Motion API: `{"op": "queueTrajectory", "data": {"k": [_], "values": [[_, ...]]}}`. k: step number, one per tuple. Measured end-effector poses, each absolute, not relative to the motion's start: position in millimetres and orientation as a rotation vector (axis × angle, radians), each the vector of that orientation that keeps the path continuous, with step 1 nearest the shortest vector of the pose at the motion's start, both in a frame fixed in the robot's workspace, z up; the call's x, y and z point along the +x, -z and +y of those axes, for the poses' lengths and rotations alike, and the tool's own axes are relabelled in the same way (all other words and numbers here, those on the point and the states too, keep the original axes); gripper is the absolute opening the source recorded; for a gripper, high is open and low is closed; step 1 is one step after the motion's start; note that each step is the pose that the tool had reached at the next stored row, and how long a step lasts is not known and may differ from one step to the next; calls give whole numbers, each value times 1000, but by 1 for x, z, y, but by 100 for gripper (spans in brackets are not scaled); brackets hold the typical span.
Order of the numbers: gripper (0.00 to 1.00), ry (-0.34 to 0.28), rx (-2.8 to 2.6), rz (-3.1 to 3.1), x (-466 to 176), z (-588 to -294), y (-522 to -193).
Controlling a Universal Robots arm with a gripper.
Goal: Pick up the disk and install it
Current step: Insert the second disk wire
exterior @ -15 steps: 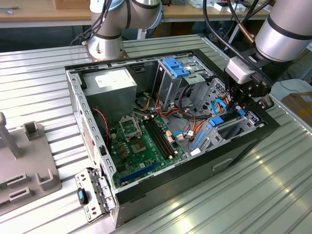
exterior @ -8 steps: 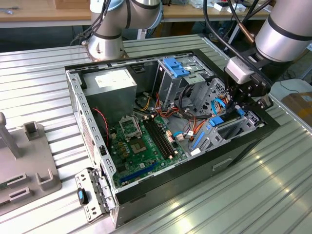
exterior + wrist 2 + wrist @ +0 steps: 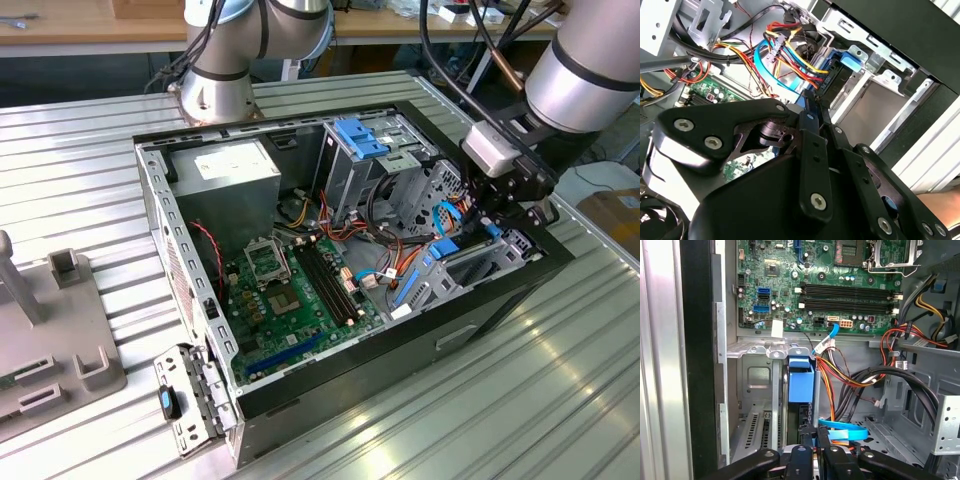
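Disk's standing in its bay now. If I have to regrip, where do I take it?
Grip the disk by its exposed edge beside the blue tab, coming straight down from the case's open side. It stands on edge between the bay's metal walls, so only that edge is free.

- exterior view: high, angled down over the open computer case (image 3: 350, 260), my arm at two o'clock.
- both wrist views: close, past my gripper (image 3: 815, 437), sharing the drive bay (image 3: 865, 107).

My worktop (image 3: 90, 170) is shiny grey metal with long grooves running across it. Bright light bounces off the grooves. Behind it stands a wooden table (image 3: 90, 25) with a pale brown top. A grey block (image 3: 50, 340) with slots sits at the exterior view's left.
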State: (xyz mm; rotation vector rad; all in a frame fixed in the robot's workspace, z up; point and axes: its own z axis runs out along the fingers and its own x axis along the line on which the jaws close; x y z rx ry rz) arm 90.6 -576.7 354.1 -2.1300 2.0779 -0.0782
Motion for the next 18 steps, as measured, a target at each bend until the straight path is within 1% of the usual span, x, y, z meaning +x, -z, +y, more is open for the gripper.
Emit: {"op": "queueTrajectory", "data": {"k": [7, 13, 18], "values": [[16, 75, -2125, 2079, 91, -578, -353], [16, 48, -2107, 2072, 91, -579, -353], [16, 46, -2105, 2072, 91, -582, -353]]}}
